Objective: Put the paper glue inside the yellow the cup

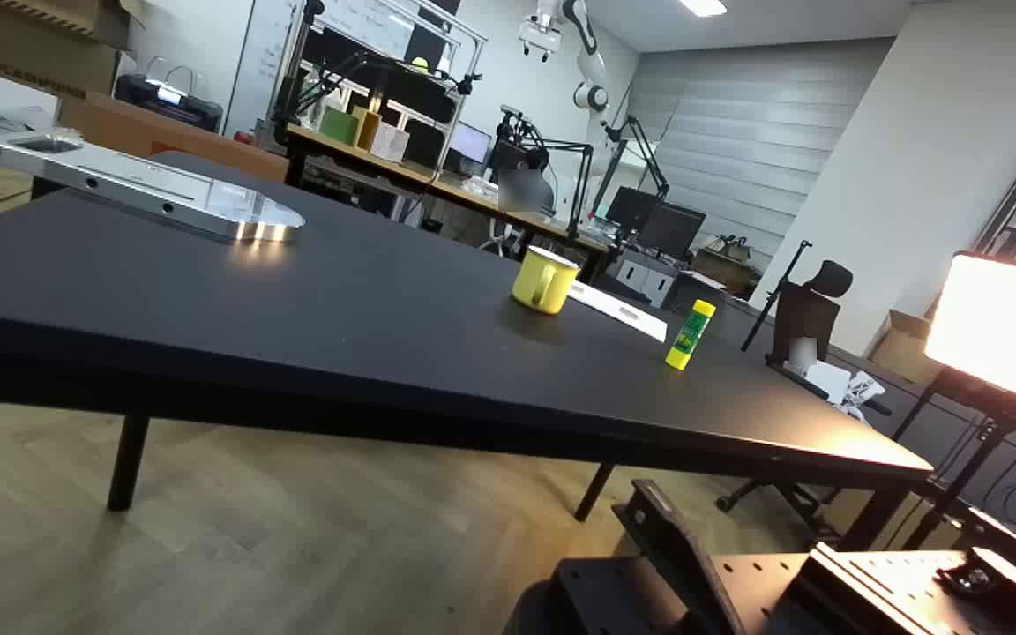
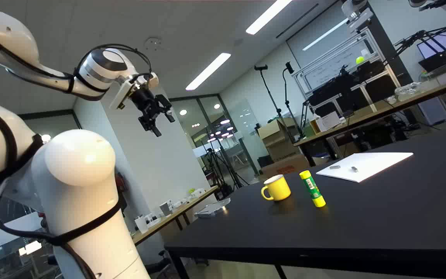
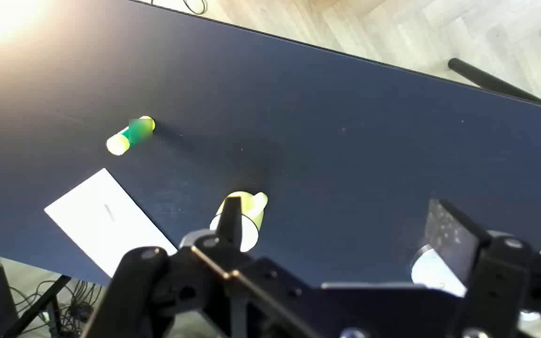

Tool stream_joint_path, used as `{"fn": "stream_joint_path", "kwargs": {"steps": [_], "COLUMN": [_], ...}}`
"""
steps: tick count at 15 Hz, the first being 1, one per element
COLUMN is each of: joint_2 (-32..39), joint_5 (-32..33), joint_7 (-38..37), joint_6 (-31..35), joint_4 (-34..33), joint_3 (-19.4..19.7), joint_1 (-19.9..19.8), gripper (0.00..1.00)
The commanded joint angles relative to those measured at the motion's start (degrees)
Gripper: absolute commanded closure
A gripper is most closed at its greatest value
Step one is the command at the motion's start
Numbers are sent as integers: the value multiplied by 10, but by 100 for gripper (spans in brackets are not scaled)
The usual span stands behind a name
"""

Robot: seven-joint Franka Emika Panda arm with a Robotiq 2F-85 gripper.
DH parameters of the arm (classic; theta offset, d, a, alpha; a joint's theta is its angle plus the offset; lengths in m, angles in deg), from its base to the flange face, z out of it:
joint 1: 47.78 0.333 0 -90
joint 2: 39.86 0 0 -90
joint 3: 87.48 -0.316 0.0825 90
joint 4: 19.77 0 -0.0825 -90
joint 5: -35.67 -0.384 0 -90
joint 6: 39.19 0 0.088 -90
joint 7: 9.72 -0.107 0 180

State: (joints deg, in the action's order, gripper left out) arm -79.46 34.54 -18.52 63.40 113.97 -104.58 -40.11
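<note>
The paper glue is a slim tube with yellow ends and a green label. It stands upright on the black table in both exterior views (image 1: 691,333) (image 2: 313,190) and at the left of the wrist view (image 3: 126,139). The yellow cup (image 1: 534,280) (image 2: 279,188) stands upright a short way from the glue, white inside, with a handle. In the wrist view the cup (image 3: 246,203) is partly hidden behind the left finger. My gripper (image 2: 163,125) is high above the table, apart from both things. In the wrist view its fingers (image 3: 335,206) are wide apart with nothing between them.
The black table (image 1: 340,326) carries a white flat sheet (image 2: 381,161) with small metal pieces on it, near the cup and glue. A shiny metal plate (image 1: 155,187) lies at the table's far end. A bright lamp (image 1: 1002,326) stands beyond the table.
</note>
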Motion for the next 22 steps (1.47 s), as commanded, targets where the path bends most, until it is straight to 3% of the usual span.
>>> {"fn": "stream_joint_path", "kwargs": {"steps": [1, 10, 15, 18, 22], "joint_2": [3, 2, -6, 23, 92], "joint_5": [6, 18, 88, 99, 105], "joint_7": [-6, 5, -22, -36, -64], "joint_6": [0, 11, 93, 160, 258], "joint_4": [-1, 6, 55, 75, 72], "joint_3": [7, 14, 78, 123, 154], "joint_1": [10, 5, -68, -120, -183], "gripper": [0, 0, 0, 0, 0]}}
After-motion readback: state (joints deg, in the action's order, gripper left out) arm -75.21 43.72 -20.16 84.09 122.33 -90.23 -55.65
